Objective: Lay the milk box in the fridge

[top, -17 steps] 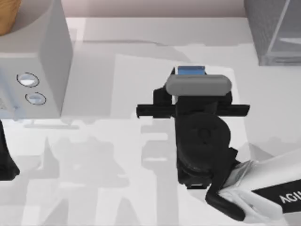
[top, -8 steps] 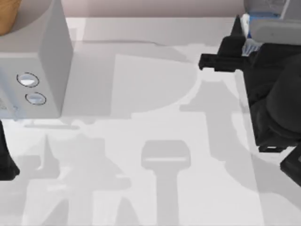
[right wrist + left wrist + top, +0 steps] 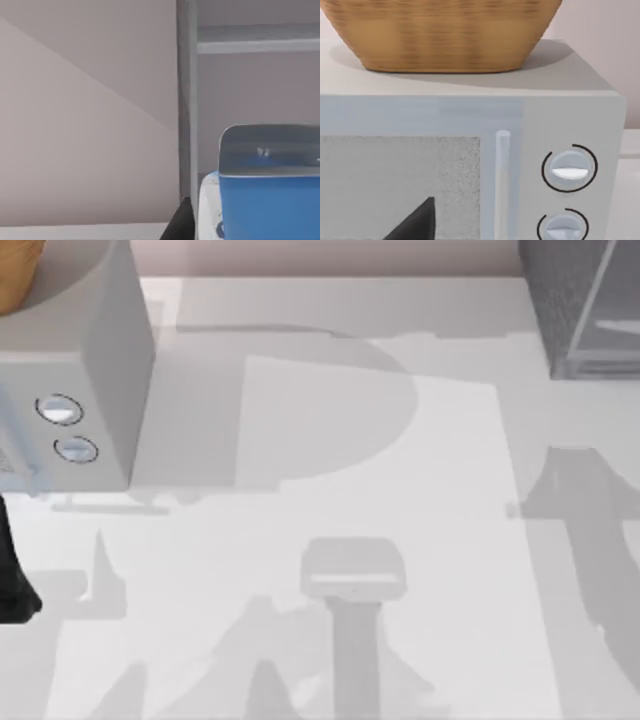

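Top view: the white surface [image 3: 330,440] is crossed by grey arm shadows, with a light grey microwave [image 3: 70,390] carrying two round dials [image 3: 60,410] at about ten o'clock and the dark grey speckled fridge [image 3: 575,300] at about one o'clock, its paler frame seen at the corner. A dark part of the left arm [image 3: 12,585] is seen at nine o'clock, at the left edge; whether its jaws are apart or together cannot be told. In the left wrist view the microwave front, with its speckled door window [image 3: 400,185] and vertical handle [image 3: 502,185], is faced closely, and a woven basket [image 3: 440,32] is seen resting on its top. In the right wrist view the blue milk box [image 3: 270,200] is seen close to the camera, next to the fridge's grey upright frame [image 3: 187,100], with a pale shelf [image 3: 257,46] above it. A dark fingertip [image 3: 181,222] is seen just beside the carton, but contact cannot be told, nor can the state of the right jaws.
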Robot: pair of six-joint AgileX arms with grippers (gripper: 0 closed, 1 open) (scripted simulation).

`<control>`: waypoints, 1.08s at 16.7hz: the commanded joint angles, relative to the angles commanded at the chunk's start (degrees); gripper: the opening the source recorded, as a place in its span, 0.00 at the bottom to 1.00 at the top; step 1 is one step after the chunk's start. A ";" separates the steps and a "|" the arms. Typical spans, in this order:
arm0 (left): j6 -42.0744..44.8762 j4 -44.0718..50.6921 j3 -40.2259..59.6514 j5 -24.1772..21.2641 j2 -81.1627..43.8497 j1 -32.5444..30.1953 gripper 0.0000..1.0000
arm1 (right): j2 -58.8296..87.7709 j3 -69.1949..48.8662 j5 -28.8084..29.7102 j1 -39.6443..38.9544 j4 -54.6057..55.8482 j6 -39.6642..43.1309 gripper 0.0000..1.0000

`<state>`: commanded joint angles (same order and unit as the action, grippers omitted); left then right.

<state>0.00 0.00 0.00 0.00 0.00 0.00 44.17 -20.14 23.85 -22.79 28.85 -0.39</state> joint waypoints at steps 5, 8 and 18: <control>0.00 0.00 0.00 0.00 0.00 0.00 1.00 | -22.63 10.21 -11.93 11.54 -14.68 0.26 0.00; 0.00 0.00 0.00 0.00 0.00 0.00 1.00 | -33.36 15.13 -17.78 17.10 -21.71 0.36 0.00; 0.00 0.00 0.00 0.00 0.00 0.00 1.00 | -44.17 20.14 -23.85 22.79 -28.85 0.39 0.00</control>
<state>0.00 0.00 0.00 0.00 0.00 0.00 0.00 0.00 0.00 0.00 0.00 0.00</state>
